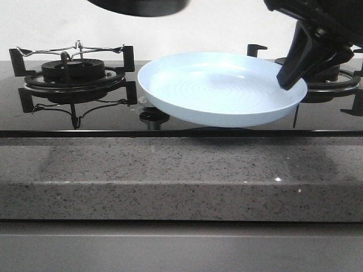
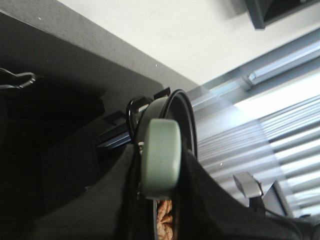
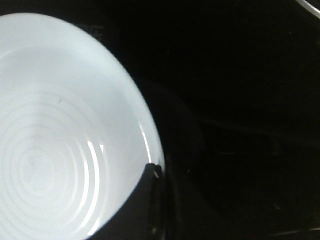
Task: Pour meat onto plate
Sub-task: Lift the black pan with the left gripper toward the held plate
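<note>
Even, soft light in the front view; the plate (image 1: 221, 90) gleams pale. The right wrist view is mostly black, with glare streaks. The left wrist view is blurred up close.

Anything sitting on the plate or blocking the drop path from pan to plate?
Nothing visible. The plate is bare inside, held tilted at its rim by the right gripper. The pan hangs above it, meat inside.
</note>
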### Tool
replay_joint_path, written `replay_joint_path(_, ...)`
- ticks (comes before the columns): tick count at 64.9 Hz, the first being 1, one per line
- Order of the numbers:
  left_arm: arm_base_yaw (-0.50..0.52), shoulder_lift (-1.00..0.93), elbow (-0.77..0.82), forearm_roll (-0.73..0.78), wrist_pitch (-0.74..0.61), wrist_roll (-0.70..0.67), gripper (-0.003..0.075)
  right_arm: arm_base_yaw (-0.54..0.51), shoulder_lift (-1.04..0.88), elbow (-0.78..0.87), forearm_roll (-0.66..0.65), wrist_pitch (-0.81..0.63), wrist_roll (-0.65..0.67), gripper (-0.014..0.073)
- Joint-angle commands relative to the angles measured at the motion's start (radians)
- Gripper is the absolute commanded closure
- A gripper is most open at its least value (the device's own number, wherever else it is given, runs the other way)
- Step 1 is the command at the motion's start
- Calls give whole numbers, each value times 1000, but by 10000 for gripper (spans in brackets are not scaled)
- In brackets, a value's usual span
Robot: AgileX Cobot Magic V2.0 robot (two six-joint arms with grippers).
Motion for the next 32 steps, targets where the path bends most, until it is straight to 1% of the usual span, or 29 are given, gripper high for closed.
replay_joint_path(1, -48, -62, -25, -71, -24, -4, 741, 1, -36, -24, 21, -28, -9, 654)
replay_joint_path(17, -160, -119, -25, -40, -88, 49, 741, 1, -36, -24, 21, -28, -9, 654)
replay_joint_path(21, -185, -146, -25, 9, -140, 49, 741, 1, -36, -24, 21, -28, -9, 654)
replay_joint_path(27, -230, -188, -25, 121, -219, 51, 741, 1, -36, -24, 21, -28, -9, 654)
replay_joint_path(32, -269, -220, -25, 190, -262, 51, 741, 1, -36, -24, 21, -28, -9, 654)
